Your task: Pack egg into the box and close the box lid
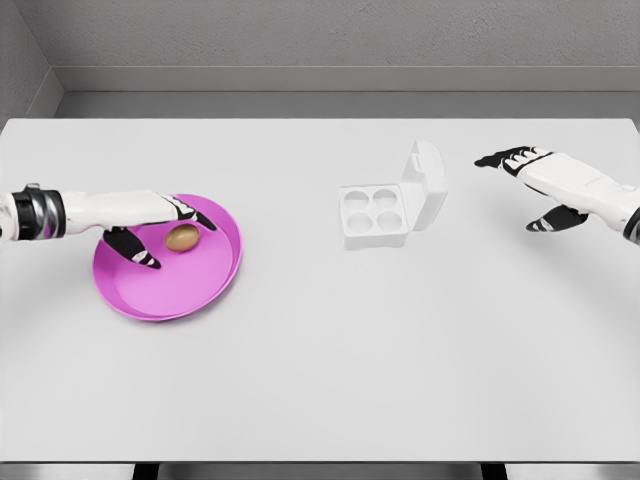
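Magenta plate (140,295) nearest camera, well left of box (375,215) on white surface (330,370). Brown egg (182,237) lies in plate. Left hand (150,225) over plate, fingers spread, thumb and fingers flanking egg, grasp not closed. Box open, four cups showing, lid (425,183) upright on right side. Right hand (540,185) hovers right of box, fingers wide, holding nothing.

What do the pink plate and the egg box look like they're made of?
The pink plate looks like smooth moulded plastic: uniform magenta, soft sheen, thin raised rim. The egg box also reads as matte white plastic, possibly foam: rigid hinged lid standing open, four rounded cups. Being a render, neither is certain.
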Action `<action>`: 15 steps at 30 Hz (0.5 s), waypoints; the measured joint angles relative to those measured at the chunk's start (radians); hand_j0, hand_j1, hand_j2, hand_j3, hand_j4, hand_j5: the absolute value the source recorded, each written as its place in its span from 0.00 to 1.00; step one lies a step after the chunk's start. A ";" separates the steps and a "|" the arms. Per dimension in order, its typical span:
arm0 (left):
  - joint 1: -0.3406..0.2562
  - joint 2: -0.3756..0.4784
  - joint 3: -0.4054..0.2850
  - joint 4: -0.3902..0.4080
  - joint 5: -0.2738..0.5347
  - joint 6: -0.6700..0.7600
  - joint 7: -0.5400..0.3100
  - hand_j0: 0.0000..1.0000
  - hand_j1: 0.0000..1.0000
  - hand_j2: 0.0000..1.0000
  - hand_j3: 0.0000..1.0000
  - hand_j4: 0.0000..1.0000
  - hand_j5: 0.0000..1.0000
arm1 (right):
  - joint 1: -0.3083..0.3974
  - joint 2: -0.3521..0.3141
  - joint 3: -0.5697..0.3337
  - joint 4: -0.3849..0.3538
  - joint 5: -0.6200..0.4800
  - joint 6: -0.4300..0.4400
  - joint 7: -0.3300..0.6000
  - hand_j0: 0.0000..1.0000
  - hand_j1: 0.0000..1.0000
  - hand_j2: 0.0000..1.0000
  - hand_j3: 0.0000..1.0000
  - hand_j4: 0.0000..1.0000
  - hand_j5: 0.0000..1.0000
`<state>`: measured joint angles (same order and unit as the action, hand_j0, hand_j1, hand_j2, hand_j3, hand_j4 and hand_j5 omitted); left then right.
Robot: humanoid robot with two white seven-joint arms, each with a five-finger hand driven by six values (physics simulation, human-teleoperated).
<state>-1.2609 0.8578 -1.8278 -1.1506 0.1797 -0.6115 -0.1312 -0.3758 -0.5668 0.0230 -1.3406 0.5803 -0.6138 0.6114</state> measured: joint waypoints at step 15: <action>0.002 -0.016 0.005 0.015 0.000 0.000 0.002 0.82 0.82 0.82 0.82 0.82 0.82 | 0.000 0.000 -0.001 0.000 0.000 0.000 0.000 1.00 1.00 1.00 1.00 1.00 1.00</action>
<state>-1.2594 0.8419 -1.8227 -1.1356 0.1799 -0.6115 -0.1292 -0.3758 -0.5668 0.0217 -1.3403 0.5803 -0.6138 0.6114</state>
